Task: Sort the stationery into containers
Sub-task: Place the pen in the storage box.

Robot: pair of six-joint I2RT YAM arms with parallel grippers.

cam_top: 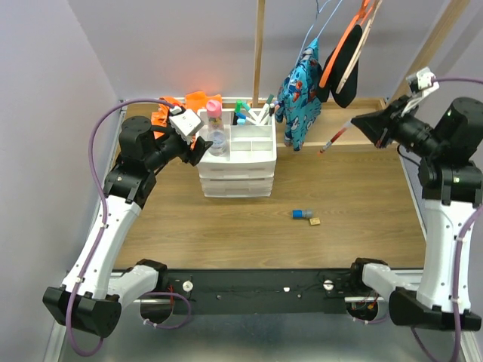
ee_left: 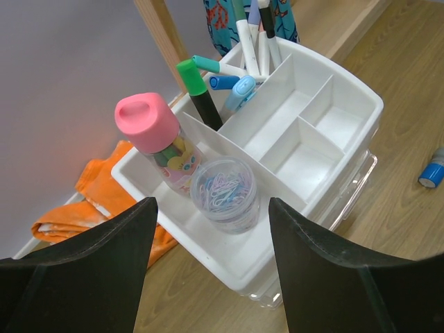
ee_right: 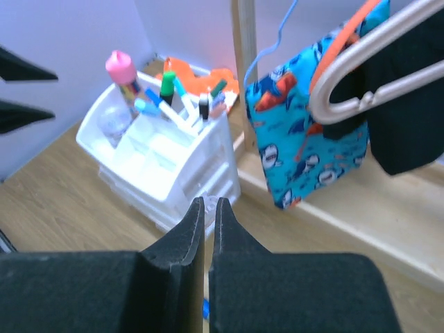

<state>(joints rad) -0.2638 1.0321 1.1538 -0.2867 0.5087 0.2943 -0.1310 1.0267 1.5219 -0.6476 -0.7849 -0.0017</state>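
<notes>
The white drawer unit (cam_top: 237,175) stands at the back left, and its top tray (ee_left: 326,90) holds a clear jar (ee_left: 225,194) of paper clips, a pink-capped tube (ee_left: 149,125), a green-black highlighter (ee_left: 198,94) and several thin markers (ee_left: 251,38). My left gripper (cam_top: 202,147) (ee_left: 211,202) is open at the unit's left end, just above the jar, holding nothing. My right gripper (cam_top: 355,121) (ee_right: 209,202) hovers high at the back right, shut on a thin red pen (cam_top: 336,137) that slants down toward the left. On the table lie a blue highlighter (cam_top: 302,213) and a tan block (cam_top: 315,221).
An orange cloth (ee_left: 104,201) lies behind and left of the unit. A blue patterned pouch (cam_top: 300,94) and dark items on hangers (ee_right: 388,76) dangle from a wooden frame (cam_top: 259,45) at the back. A wooden ledge (cam_top: 355,113) runs along the back right.
</notes>
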